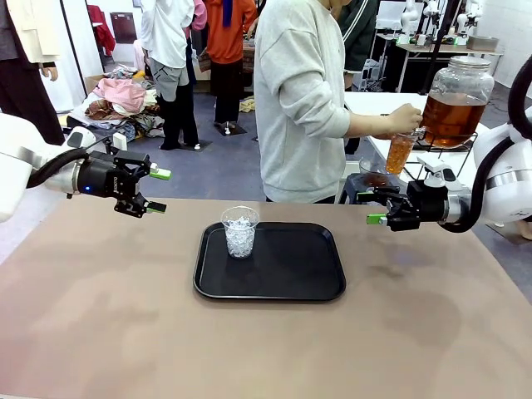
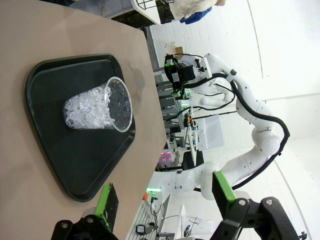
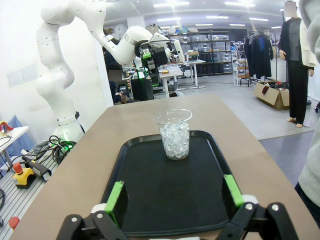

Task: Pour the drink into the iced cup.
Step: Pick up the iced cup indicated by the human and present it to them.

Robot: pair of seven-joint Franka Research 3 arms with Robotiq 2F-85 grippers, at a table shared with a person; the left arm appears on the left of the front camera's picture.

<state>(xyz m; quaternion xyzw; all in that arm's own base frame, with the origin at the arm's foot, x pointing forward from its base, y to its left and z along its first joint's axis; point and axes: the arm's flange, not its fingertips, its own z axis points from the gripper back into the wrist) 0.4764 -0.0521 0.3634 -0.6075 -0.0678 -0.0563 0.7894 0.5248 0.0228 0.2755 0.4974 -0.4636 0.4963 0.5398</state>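
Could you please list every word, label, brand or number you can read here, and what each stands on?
No text can be read.
The iced cup, the black tray and the glass jar show no print.
Any labels on the far shelves in the right wrist view are too small and blurred to read.

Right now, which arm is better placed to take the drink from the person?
Probably right. The right tool, open, sits on the side where the person's hand holds the drink at the dispenser; the left tool, also open, is beyond the iced cup.
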